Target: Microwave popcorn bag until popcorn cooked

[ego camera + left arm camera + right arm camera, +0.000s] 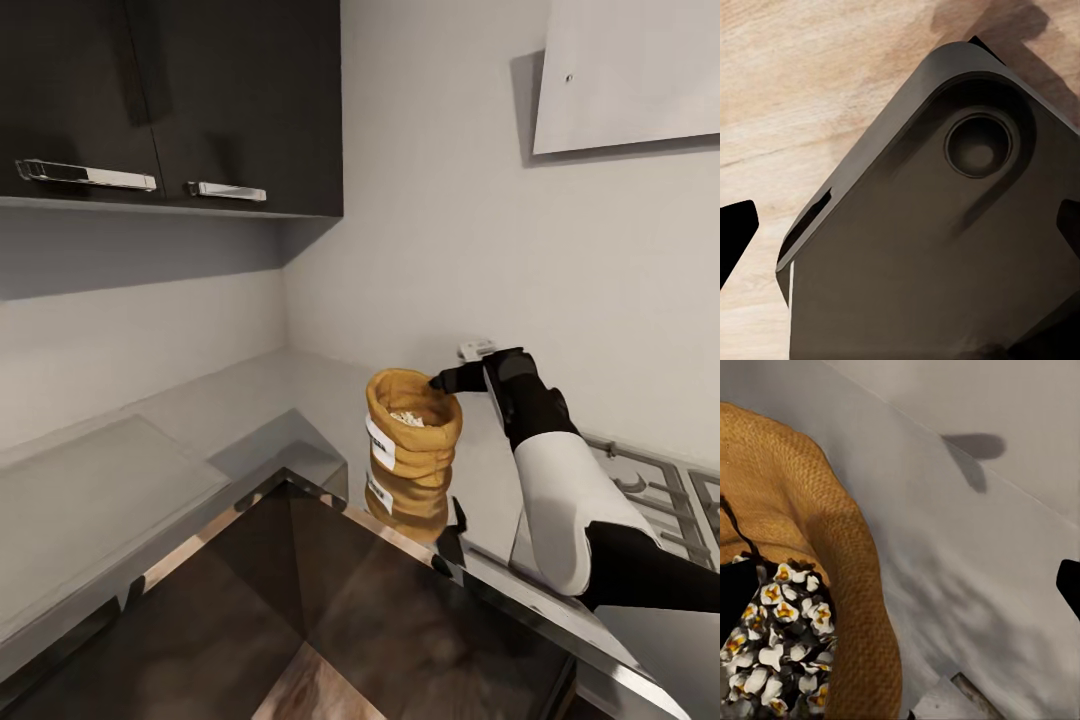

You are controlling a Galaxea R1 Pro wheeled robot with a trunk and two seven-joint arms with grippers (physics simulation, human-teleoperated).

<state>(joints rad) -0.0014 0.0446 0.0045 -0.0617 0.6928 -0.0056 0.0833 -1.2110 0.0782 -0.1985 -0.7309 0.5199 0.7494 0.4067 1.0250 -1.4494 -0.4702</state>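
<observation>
Nearest, the dark glossy top (400, 620). Beyond, at twelve o'clock, the right hand (447, 384) spread astride the popcorn bag (410, 450) rim on the countertop (240, 420). Bag ungrasped; microwaving remains.

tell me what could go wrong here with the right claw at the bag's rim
1. The right claw sits at the rolled rim of the bag, with one finger over the popcorn and the other outside. A pinch on soft cloth alone may slip or fold the rim.
2. The bag is open and full, so tilting it on lifting could spill popcorn onto the countertop.
3. The bag stands near the wall; a sideways nudge might topple it over.
</observation>
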